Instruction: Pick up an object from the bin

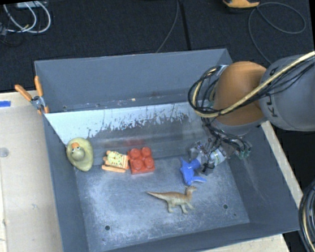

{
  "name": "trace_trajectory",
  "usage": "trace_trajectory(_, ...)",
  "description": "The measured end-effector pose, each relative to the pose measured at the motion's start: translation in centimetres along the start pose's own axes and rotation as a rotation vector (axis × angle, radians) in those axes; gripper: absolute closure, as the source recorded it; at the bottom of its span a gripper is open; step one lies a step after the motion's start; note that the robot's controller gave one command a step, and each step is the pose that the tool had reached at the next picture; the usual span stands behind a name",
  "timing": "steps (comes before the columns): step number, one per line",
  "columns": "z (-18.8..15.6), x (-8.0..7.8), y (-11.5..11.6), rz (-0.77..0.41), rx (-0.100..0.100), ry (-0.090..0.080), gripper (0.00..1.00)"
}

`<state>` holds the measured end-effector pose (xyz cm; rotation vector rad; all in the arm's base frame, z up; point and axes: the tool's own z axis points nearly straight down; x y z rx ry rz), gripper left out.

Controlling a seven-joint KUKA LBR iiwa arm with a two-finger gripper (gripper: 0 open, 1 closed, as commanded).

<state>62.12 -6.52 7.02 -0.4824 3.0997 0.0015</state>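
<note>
My gripper (206, 161) is low in the right half of the bin, under the arm's orange cover. Right at its fingertips lies a small blue toy (189, 171), touching or just left of them; I cannot tell whether the fingers are round it. A tan toy dinosaur (175, 197) stands on the bin floor just below and left of the blue toy.
Further left lie a red studded block (141, 160), a small yellow and orange toy (115, 161) beside it, and a yellow-green duck-like toy (79, 154) near the left wall. The arm comes in over the bin's right rim.
</note>
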Motion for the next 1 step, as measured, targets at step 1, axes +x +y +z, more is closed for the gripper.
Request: trace_trajectory(1,-0.35,0.13,0.07,0.000,-0.002,0.005,1.00)
